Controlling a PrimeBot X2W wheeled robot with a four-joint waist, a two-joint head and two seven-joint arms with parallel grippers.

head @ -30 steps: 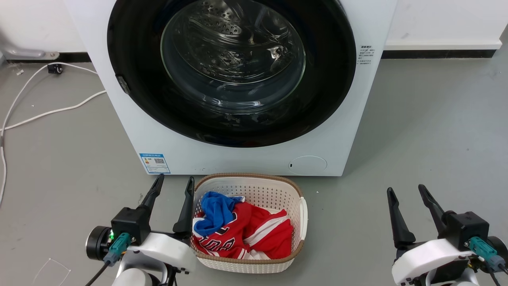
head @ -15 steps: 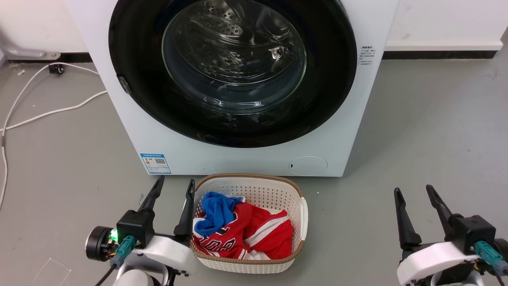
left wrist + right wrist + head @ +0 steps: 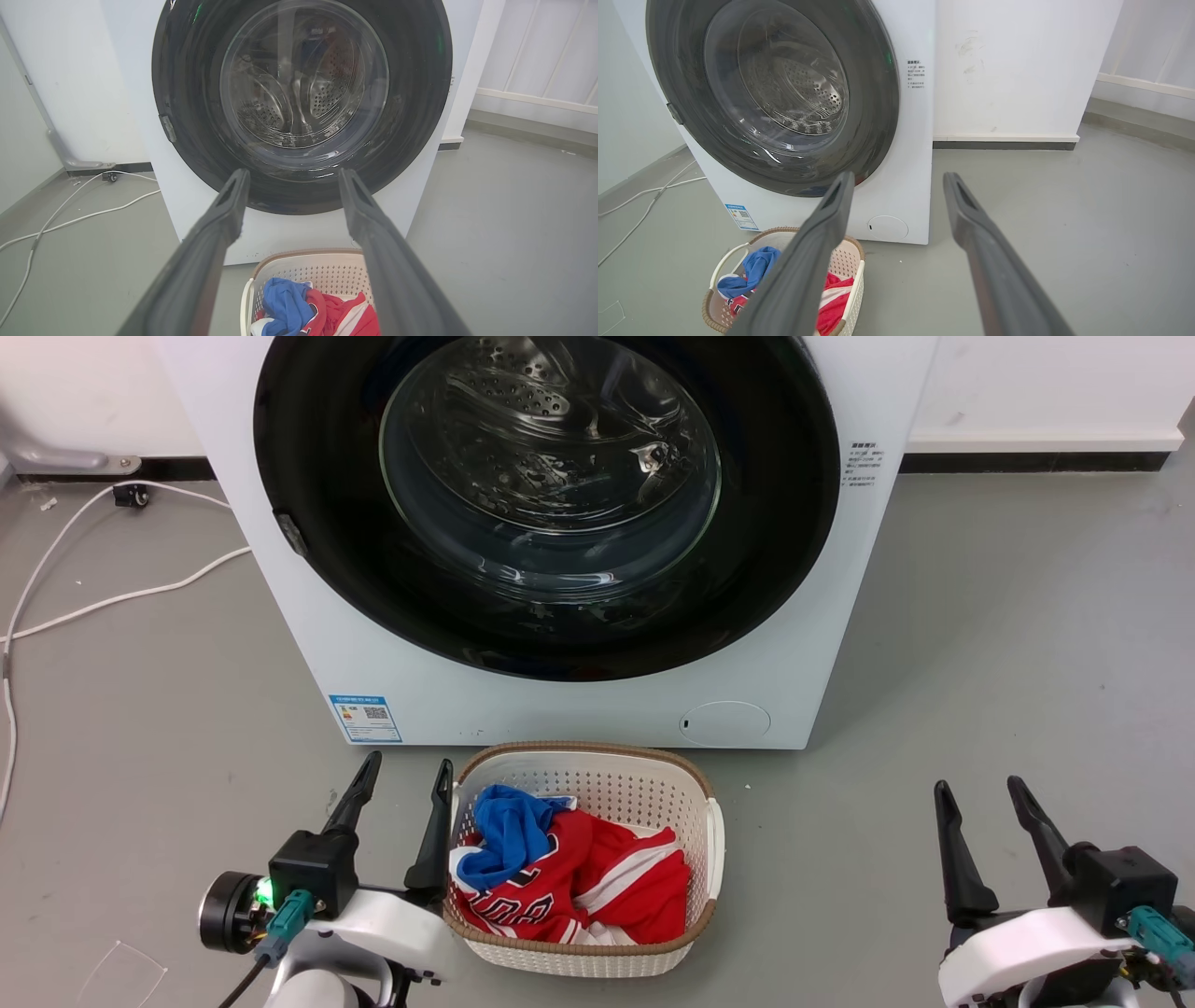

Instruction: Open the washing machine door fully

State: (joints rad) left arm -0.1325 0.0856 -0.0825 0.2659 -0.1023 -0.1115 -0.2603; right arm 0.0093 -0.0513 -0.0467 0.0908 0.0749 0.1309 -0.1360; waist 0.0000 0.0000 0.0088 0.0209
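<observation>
Currently; washing machine door (image 3: 546, 504) closed; left end effector (image 3: 410, 762) released; right end effector (image 3: 977, 784) released

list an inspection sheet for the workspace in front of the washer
surface: grey floor, a few small white specks.
job's things: washing machine door shut against the white washing machine, not yet opened.
clutter: laundry basket on the floor just before the machine, holding red and blue clothes.
grippers: left claw open, empty, close by the basket's left rim; right claw open, empty, over the floor to the right.
cables: white cable lying on the floor left of the machine.
surroundings: white wall with a dark skirting strip behind.
</observation>
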